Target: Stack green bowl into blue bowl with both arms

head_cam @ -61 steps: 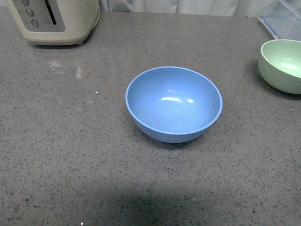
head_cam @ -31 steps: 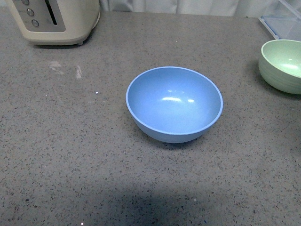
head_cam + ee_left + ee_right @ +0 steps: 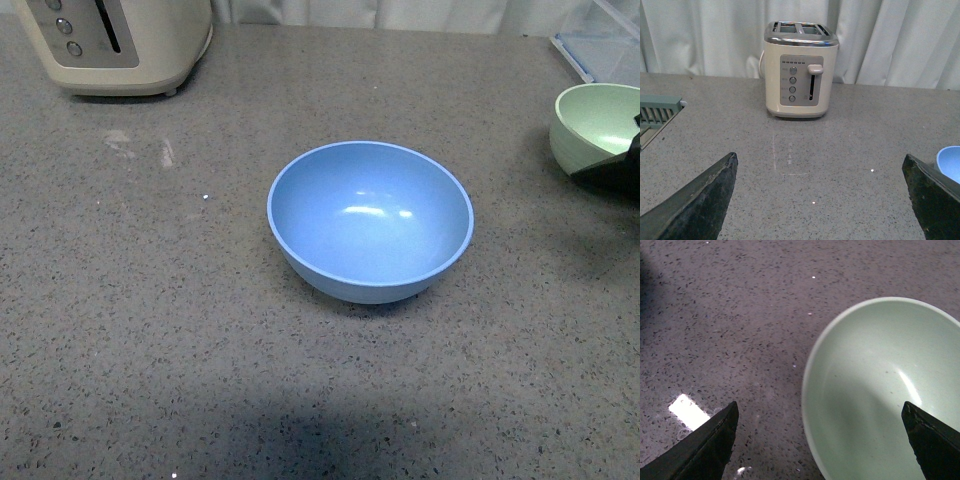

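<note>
The blue bowl (image 3: 370, 218) sits upright in the middle of the grey countertop; its rim edge shows in the left wrist view (image 3: 950, 161). The green bowl (image 3: 595, 120) stands at the far right edge, empty. My right gripper (image 3: 618, 172) shows as a dark tip in front of it. In the right wrist view my right gripper (image 3: 820, 440) is open above the green bowl (image 3: 880, 390), one finger over the bowl's inside and the other over the counter outside the rim. My left gripper (image 3: 820, 200) is open over bare counter, holding nothing.
A cream toaster (image 3: 115, 42) stands at the back left, also in the left wrist view (image 3: 800, 75). A clear plastic container (image 3: 600, 45) sits at the back right. A green slatted rack (image 3: 655, 115) lies to one side. White curtains hang behind the counter.
My right gripper has come into the front view at the right edge, now covering the near side of the green bowl. The bowls have not moved.
</note>
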Motion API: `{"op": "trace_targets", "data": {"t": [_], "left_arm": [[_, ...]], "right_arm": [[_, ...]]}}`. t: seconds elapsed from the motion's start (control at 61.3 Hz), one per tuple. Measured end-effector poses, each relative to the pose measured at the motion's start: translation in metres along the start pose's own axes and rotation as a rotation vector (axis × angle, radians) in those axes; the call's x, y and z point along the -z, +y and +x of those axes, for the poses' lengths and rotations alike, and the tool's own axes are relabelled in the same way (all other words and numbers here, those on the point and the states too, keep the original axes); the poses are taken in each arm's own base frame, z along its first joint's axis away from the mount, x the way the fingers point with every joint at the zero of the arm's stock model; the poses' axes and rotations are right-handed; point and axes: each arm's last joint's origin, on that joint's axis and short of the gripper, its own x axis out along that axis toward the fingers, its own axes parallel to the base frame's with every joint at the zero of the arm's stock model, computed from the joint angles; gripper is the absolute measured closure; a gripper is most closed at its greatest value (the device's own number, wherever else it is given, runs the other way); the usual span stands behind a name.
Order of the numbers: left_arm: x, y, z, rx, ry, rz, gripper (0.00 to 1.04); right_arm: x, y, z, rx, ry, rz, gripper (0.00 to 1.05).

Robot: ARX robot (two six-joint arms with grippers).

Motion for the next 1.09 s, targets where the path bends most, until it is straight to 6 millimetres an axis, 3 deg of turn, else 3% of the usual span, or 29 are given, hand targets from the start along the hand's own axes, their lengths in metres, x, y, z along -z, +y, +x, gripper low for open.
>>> {"op": "trace_targets", "data": {"t": [0.359,0.489,0.995,1.093], "left_arm": [[0.000,0.000,0.000,0.000,0.000,0.000,0.06],[0.000,0.000,0.000,0.000,0.000,0.000,0.06],[0.000,0.000,0.000,0.000,0.000,0.000,0.06],[0.000,0.000,0.000,0.000,0.000,0.000,0.06]], "right_arm": [[0.005,0.000,0.011,-0.046,0.065,-0.133,0.10],[0.005,0.000,0.012,-0.045,0.065,-0.154,0.26],[0.009,-0.001,0.012,-0.031,0.077,-0.223,1.03],[0.010,-0.002,0.011,-0.030,0.083,-0.236,1.03]]}}
